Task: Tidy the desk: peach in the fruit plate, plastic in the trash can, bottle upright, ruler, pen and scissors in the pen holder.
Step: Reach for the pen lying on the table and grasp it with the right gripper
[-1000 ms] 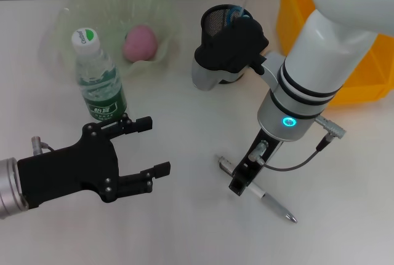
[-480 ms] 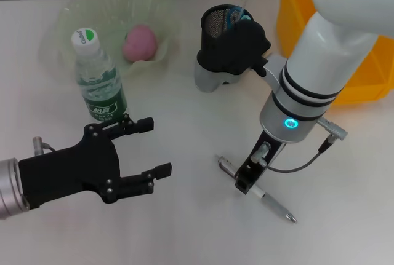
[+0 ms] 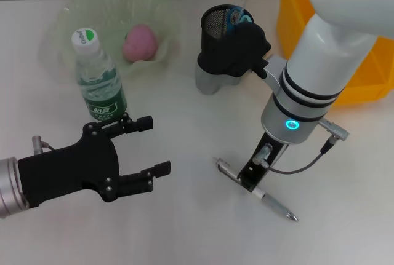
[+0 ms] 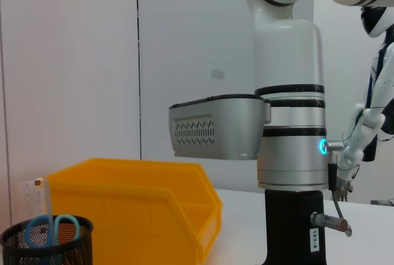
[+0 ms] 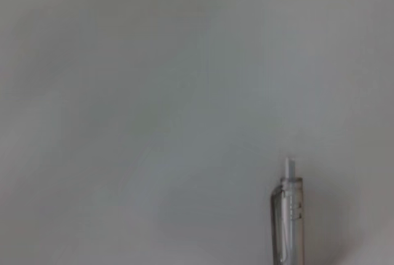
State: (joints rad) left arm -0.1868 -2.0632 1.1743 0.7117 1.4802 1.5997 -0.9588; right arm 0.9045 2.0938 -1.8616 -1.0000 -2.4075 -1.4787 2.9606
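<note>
A clear pen (image 3: 277, 206) lies on the white desk at front right; its end shows in the right wrist view (image 5: 286, 216). My right gripper (image 3: 252, 176) points down right over the pen's middle. A black mesh pen holder (image 3: 218, 22) at the back holds blue scissors (image 3: 237, 15) and a ruler (image 4: 38, 198), and is partly hidden by my right wrist. The bottle (image 3: 98, 83) stands upright. A pink peach (image 3: 140, 42) lies in the green plate (image 3: 74, 19). My left gripper (image 3: 154, 147) is open and empty, just in front of the bottle.
A yellow bin (image 3: 369, 62) stands at the back right, beside the pen holder (image 4: 46, 246); it also shows in the left wrist view (image 4: 135, 203). My right arm (image 4: 289, 154) stands upright over the desk.
My right gripper has shifted a little to the right over the pen. The pen, the bottle and my left gripper have not moved.
</note>
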